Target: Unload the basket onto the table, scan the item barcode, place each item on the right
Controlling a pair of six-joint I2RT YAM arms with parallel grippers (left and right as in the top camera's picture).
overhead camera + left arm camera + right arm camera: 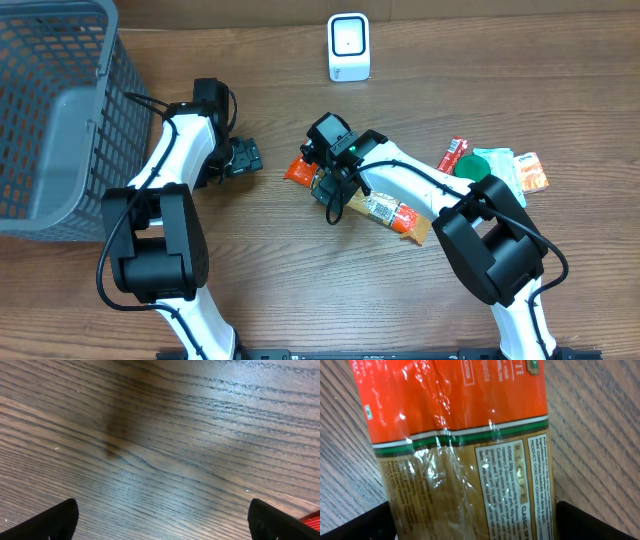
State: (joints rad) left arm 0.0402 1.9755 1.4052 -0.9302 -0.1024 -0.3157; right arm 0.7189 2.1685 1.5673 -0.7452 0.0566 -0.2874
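one basket (60, 60), one scanner (349, 47), five packaged items (390, 211), two arms (180, 150)

The brown wooden counter (280, 290) is carrying everything. A white scanner (348, 47) is standing on it near the far edge. Far to the left of the scanner, a grey mesh basket (50, 110) is sitting. Nearer to the robot than the scanner, a long orange and brown packet (390, 212) is lying flat. To the right of the scanner and also nearer, a red sachet (453, 155), a dark green round thing (472, 167), a pale green pouch (500, 162) and a small orange pouch (530, 172) are lying close together.
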